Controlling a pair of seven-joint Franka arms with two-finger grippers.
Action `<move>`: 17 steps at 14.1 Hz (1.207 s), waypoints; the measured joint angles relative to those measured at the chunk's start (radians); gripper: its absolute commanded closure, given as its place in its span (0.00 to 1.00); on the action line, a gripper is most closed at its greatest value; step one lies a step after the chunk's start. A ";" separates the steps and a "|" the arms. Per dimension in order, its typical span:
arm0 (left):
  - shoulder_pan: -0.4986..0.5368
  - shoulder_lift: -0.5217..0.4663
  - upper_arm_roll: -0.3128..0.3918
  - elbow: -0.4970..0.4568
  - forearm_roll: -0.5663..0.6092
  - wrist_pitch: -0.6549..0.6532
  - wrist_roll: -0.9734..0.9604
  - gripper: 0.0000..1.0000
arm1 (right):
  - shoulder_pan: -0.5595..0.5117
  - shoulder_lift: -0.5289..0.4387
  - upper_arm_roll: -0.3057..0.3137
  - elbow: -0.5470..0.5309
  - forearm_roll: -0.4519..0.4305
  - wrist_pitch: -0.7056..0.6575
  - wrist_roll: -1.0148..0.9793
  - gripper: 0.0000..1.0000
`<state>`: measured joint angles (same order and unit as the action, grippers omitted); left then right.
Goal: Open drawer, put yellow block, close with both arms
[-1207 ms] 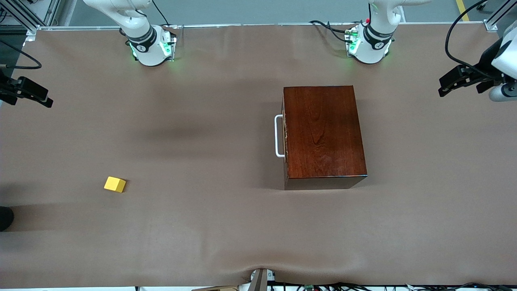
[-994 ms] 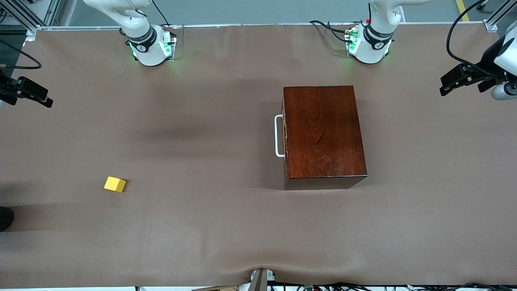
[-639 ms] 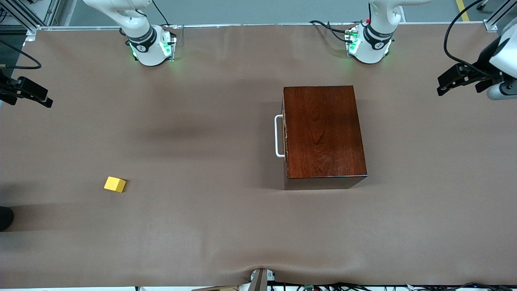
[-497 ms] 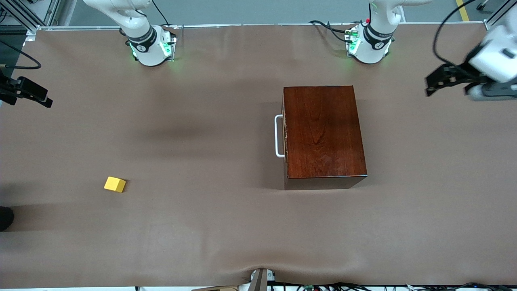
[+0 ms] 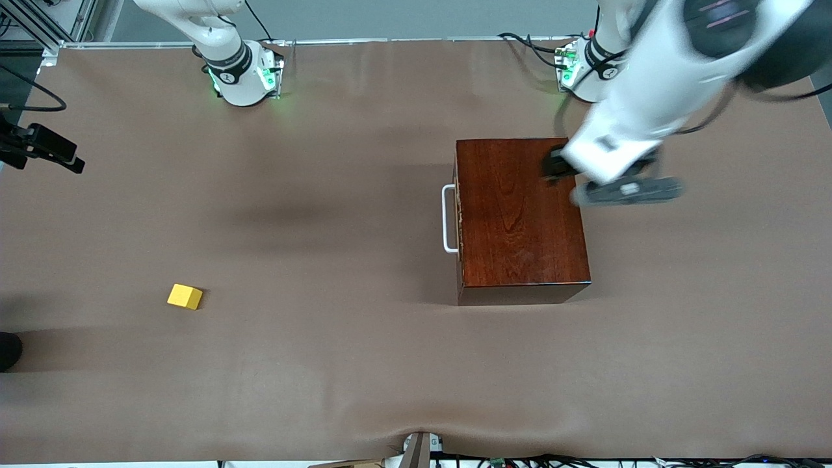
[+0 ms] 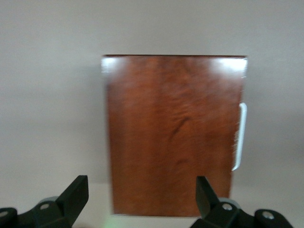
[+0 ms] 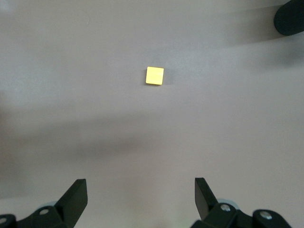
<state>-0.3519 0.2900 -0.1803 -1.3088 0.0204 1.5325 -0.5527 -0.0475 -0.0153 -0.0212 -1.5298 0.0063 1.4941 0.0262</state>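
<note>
The reddish-brown wooden box (image 5: 523, 214) stands in front of the left arm's base, with the drawer pushed in. Its white handle (image 5: 448, 218) faces the right arm's end of the table. My left gripper (image 5: 554, 169) hangs open over the box's corner nearest the left arm's base. The left wrist view looks down on the box (image 6: 173, 133) and the handle (image 6: 241, 135) between the open left gripper (image 6: 141, 194). The yellow block (image 5: 185, 296) lies alone toward the right arm's end, nearer the front camera. My right gripper (image 5: 68, 159) waits open and empty at that end, high over the block (image 7: 155, 75).
A brown cover (image 5: 325, 195) spreads over the whole table. A dark round object (image 5: 8, 351) sits at the table's edge at the right arm's end, also seen as a dark shape (image 7: 289, 16) in the right wrist view. Cables lie by the left arm's base (image 5: 595, 71).
The left arm has swung in fast from the table's end and now hangs over the box. The right arm, the block and the box have not moved.
</note>
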 measured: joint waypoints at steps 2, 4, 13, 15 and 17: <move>-0.065 0.084 0.003 0.029 0.000 0.080 -0.078 0.00 | 0.000 0.000 0.000 0.000 0.000 0.000 0.000 0.00; -0.114 0.157 0.008 0.061 0.000 0.157 -0.159 0.00 | 0.000 0.000 0.000 0.000 0.000 0.000 0.000 0.00; -0.530 0.438 0.309 0.235 0.000 0.252 -0.377 0.00 | 0.000 0.000 0.000 0.000 0.000 0.000 0.000 0.00; -0.550 0.463 0.317 0.239 0.004 0.244 -0.388 0.00 | 0.000 0.000 0.000 0.000 0.000 0.000 0.000 0.00; -0.568 0.480 0.318 0.239 0.055 0.199 -0.388 0.00 | 0.000 0.001 0.000 0.000 0.000 0.000 0.000 0.00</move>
<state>-0.9196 0.7696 0.1372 -1.0702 0.0758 1.7318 -0.9404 -0.0475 -0.0144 -0.0208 -1.5299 0.0063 1.4945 0.0263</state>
